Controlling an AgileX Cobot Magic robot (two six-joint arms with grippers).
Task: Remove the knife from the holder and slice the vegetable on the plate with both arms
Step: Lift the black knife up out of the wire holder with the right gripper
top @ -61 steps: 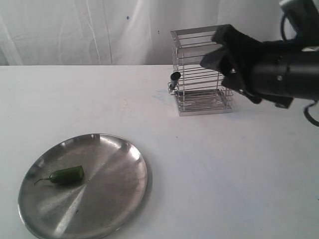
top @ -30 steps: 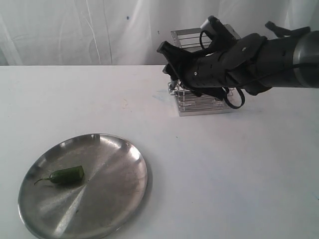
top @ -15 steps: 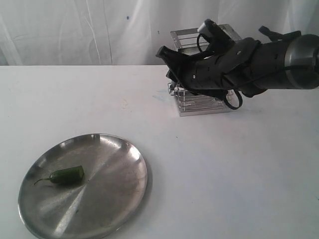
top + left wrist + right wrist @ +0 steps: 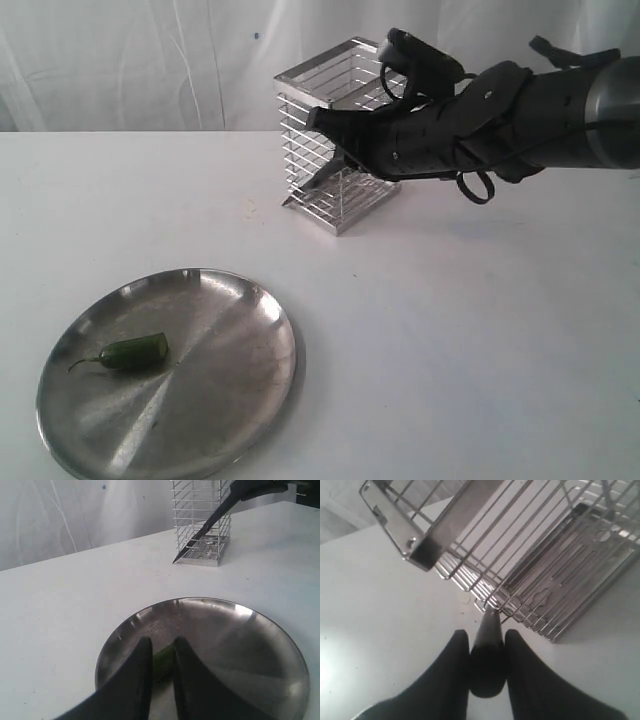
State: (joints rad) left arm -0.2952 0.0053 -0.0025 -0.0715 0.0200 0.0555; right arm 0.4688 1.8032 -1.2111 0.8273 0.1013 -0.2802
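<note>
My right gripper (image 4: 486, 632) is shut on the knife's black handle (image 4: 487, 672). The dark blade (image 4: 318, 178) slants down through the wire holder (image 4: 335, 140), its tip near the base (image 4: 175, 561). The holder (image 4: 530, 555) stands turned, with one corner toward the front, under my right gripper (image 4: 330, 125). The green vegetable (image 4: 133, 352) lies loose on the left of the steel plate (image 4: 225, 330). In the left wrist view my left gripper (image 4: 160, 641) hangs over the plate (image 4: 240, 645), fingers slightly apart, with the vegetable (image 4: 162, 657) showing in the gap. It is out of the exterior view.
White tabletop (image 4: 450, 340) spreads between the plate and the holder and out to the right. A white curtain (image 4: 150, 60) backs the table. The right arm's black body and cables (image 4: 520, 110) reach in from the right above the table.
My right gripper has closed on the knife handle. The holder has shifted left and turned with the knife still in it. Plate and vegetable have not moved.
</note>
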